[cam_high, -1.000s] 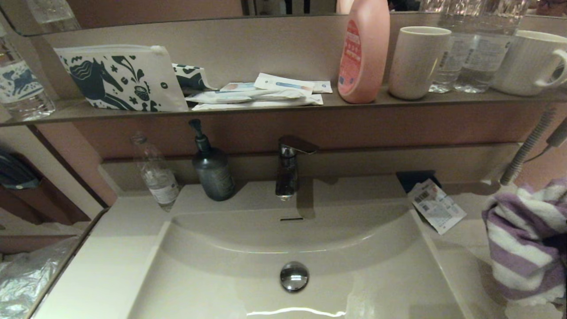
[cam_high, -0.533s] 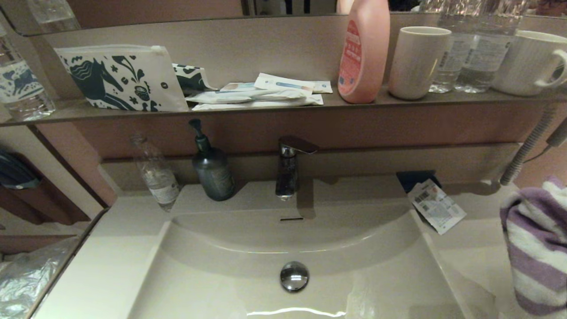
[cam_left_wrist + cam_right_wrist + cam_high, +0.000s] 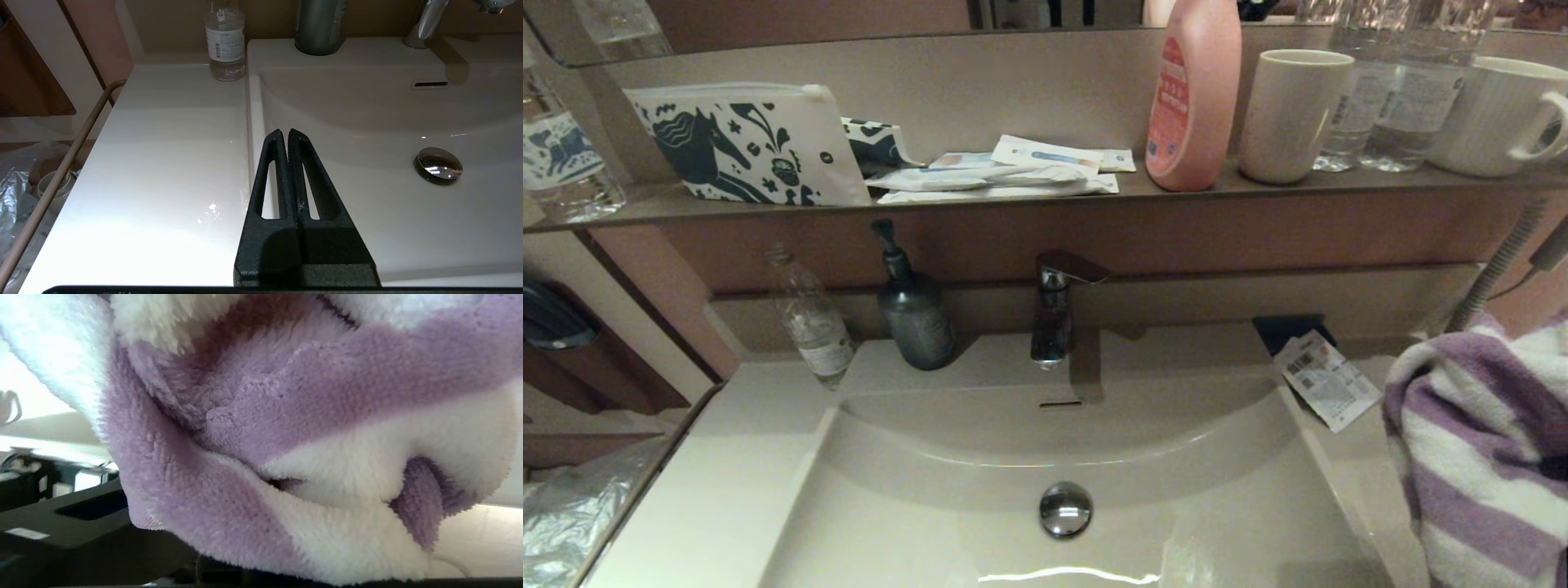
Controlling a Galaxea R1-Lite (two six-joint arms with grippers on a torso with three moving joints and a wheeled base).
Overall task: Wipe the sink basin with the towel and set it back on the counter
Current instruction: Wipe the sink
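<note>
Spreading wide, the basin (image 3: 980,531) lies bare around its drain plug (image 3: 1065,510). The towel (image 3: 1478,457) hangs bunched over the counter (image 3: 1356,457) beyond the basin's right rim; the right gripper pinches it. The left gripper (image 3: 287,134), fingers pressed together, hovers at the left rim.

The cream-white counter (image 3: 727,482), one piece with the sink basin (image 3: 980,457), carries a chrome tap (image 3: 1055,306) standing behind the basin's back wall; a dark pump bottle (image 3: 915,314) stands just left of the tap, and a clear water bottle (image 3: 810,322) stands further left of it. To the right of the tap, past the basin's corner, a printed paper sachet (image 3: 1327,380) lies flat on the counter, partly over what may be a small dark item (image 3: 1286,328). Above the tap, the dark brown shelf (image 3: 1013,204) holds a horse-print pouch (image 3: 747,147) and flat white packets (image 3: 1005,171) to its left side, and a pink bottle (image 3: 1194,90), a cup (image 3: 1290,114), clear bottles (image 3: 1388,90) and a mug (image 3: 1499,114) to its right.
</note>
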